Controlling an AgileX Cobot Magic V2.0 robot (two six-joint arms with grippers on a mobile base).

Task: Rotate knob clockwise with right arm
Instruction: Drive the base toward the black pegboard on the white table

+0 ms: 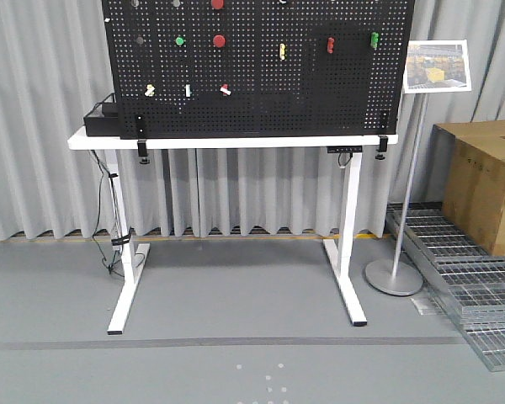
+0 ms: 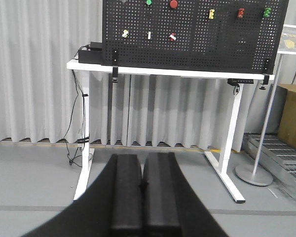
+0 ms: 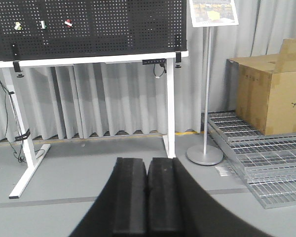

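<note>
A black pegboard point(image 1: 261, 93) stands on a white table point(image 1: 236, 141), far ahead. It carries a red round knob point(image 1: 219, 39), a green round knob point(image 1: 179, 40) and several small coloured fittings; I cannot tell which one the task means. The red knob also shows at the top of the left wrist view point(image 2: 173, 4). The right wrist view shows only the board's lower row, such as the red-white fitting point(image 3: 68, 22). My left gripper point(image 2: 143, 157) is shut and empty. My right gripper point(image 3: 147, 160) is shut and empty. Both are low above the grey floor, well short of the table.
A sign on a metal stand point(image 1: 408, 168) is right of the table, its round base point(image 3: 204, 154) on the floor. A cardboard box point(image 1: 488, 185) sits on metal grates point(image 1: 471, 278) at the far right. A black box point(image 1: 101, 122) and hanging cables point(image 1: 109, 219) are at the table's left end.
</note>
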